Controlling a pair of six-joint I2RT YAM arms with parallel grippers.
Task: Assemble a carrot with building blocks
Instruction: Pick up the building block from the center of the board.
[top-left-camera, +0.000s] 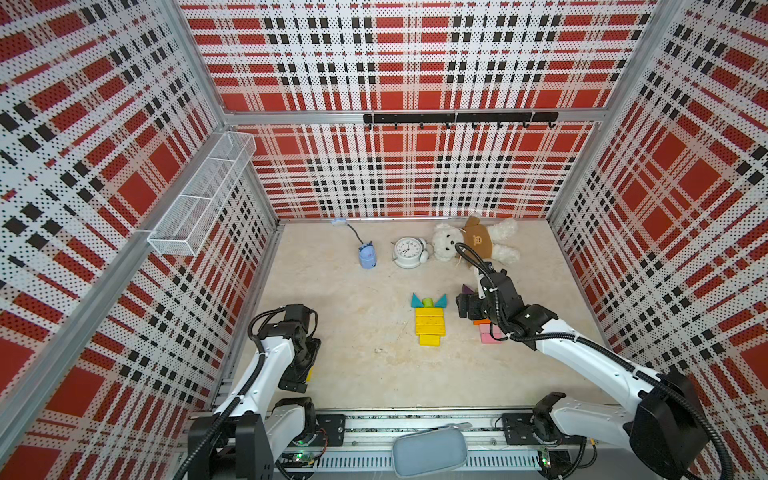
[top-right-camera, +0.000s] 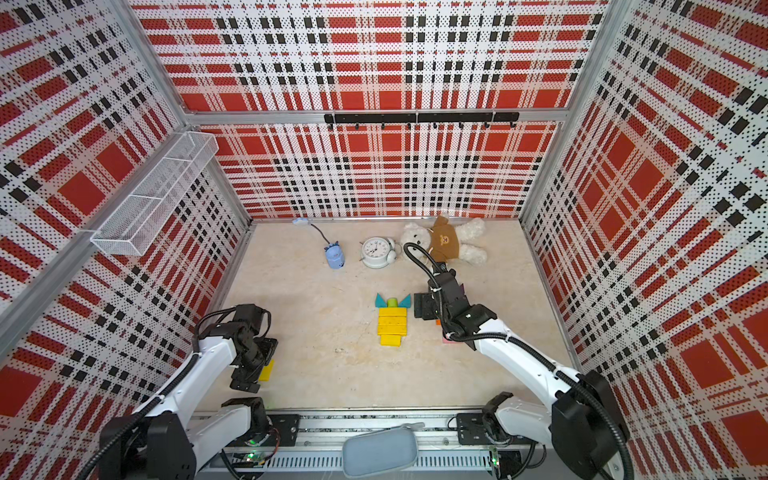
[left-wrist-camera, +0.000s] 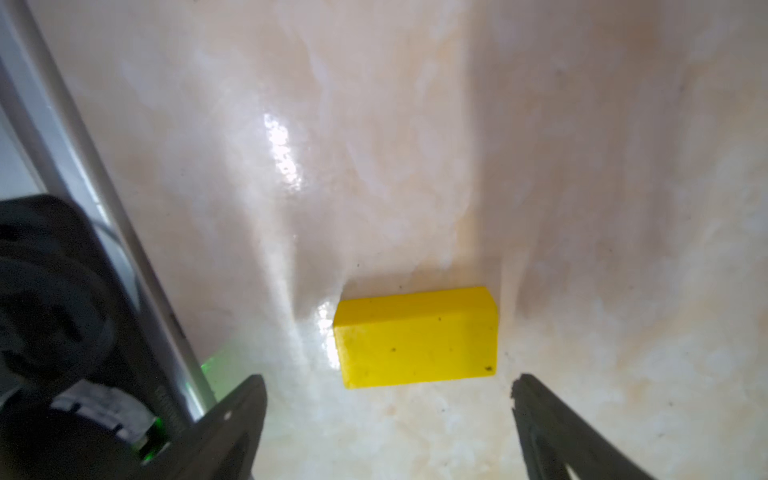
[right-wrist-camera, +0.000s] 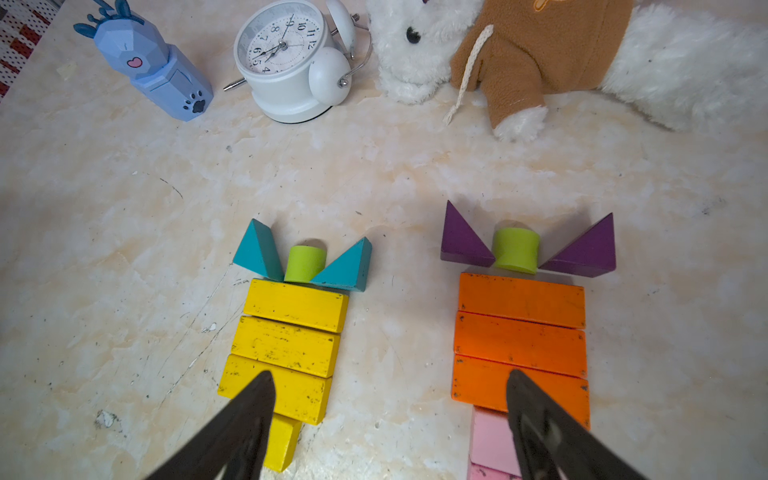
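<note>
**Two spread tools, loose blocks, several ways to scatter them**

Near left, we find the left tool (left-wrist-camera: 389, 380) spread wide and holding nothing. One loose yellow block (left-wrist-camera: 415, 338) lies flat on the tabletop (top-left-camera: 353, 353) between its open fingertips. Closing from here would, in our judgement, catch the block. The surface looks glossy, so a clipped block could skid. The metal frame rail (left-wrist-camera: 124, 232) runs close beside one finger and could foul a sideways correction.

In the middle, the yellow carrot (right-wrist-camera: 286, 345) lies built: three bars, a short tip piece, a lime stub (right-wrist-camera: 305, 263) and two teal triangles (right-wrist-camera: 257, 249). Just to its right lies the orange carrot (right-wrist-camera: 521, 340) with purple triangles (right-wrist-camera: 461, 241) and pink blocks (right-wrist-camera: 492, 440). Nothing fastens these pieces. The right tool (right-wrist-camera: 390, 374) hangs above them, spread and empty, one finger over a yellow bar and one over an orange bar. A straight descent risks pushing both rows apart. We judge that the loose block belongs at the yellow tip, where a careless set-down could shove the bars out of line. In both top views the right arm hides most of the orange carrot.

Far back, the alarm clock (right-wrist-camera: 286, 54) and teddy bear (right-wrist-camera: 540, 50) lie well apart from the blocks; we rate the risk there as low.
</note>
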